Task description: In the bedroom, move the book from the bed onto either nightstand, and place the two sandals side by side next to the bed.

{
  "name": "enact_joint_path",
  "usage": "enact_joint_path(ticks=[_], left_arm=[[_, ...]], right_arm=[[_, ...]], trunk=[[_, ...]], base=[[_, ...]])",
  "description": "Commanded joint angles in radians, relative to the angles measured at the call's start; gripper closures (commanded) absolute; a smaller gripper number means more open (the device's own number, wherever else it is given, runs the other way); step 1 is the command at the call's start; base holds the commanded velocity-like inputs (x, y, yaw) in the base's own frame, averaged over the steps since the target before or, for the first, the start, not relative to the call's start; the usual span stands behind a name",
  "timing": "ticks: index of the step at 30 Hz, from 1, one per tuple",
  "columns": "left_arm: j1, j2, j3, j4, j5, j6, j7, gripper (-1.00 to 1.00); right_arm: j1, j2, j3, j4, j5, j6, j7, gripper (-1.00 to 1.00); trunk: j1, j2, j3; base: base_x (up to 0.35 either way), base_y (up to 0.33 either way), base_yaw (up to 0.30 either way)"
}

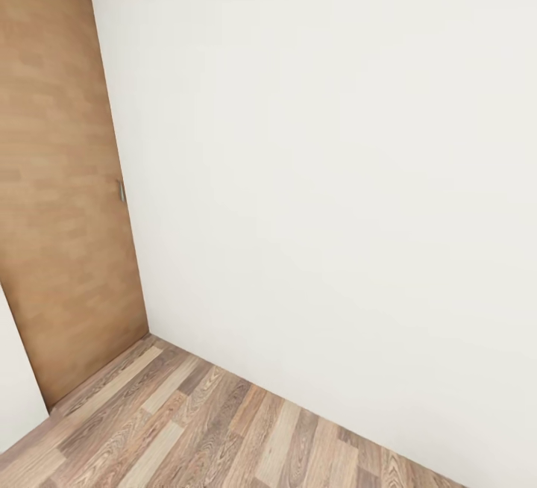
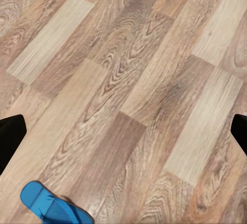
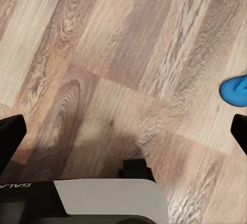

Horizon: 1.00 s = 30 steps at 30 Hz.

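Observation:
A bright blue sandal (image 2: 51, 206) lies flat on the wood-plank floor (image 2: 128, 80) in the left wrist view, partly cut off by the picture's edge. My left gripper (image 2: 123, 134) hangs above the floor, open, its dark fingertips (image 2: 10, 136) far apart with nothing between them. In the right wrist view the rounded end of a blue sandal (image 3: 235, 89) pokes in at the edge. My right gripper (image 3: 123, 134) is open too, empty, over bare planks. The book, the bed and the nightstand are out of view.
The head view faces a corner of the bedroom: a plain brown door (image 1: 60, 197) with a small metal handle (image 1: 121, 190) on the left, a white wall (image 1: 335, 174) ahead, wood floor (image 1: 209, 428) below. Part of my white and dark base (image 3: 103, 201) shows in the right wrist view.

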Motion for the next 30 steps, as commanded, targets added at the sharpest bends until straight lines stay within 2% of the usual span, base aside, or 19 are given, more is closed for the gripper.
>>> enact_joint_path(ticks=[1, 23, 30], left_arm=[[0.000, 0.000, 0.001, 0.000, 0.000, -0.002, 0.000, -1.00], [0.000, 0.000, 0.001, 0.000, 0.000, -0.002, 0.000, -1.00], [0.000, 0.000, 0.001, 0.000, 0.000, -0.002, 0.000, -1.00]], right_arm=[[0.000, 0.000, -0.003, 0.000, 0.000, -0.001, 0.000, -1.00], [0.000, 0.000, -0.003, 0.000, -0.001, -0.001, 0.000, -1.00], [0.000, 0.000, -0.003, 0.000, -0.002, -0.001, 0.000, -1.00]], trunk=[[0.000, -0.001, -0.001], [0.000, -0.001, -0.001], [0.000, -0.001, -0.001]], base=[[0.000, 0.000, 0.148], [0.000, 0.000, 0.148], [0.000, 0.000, 0.252]])
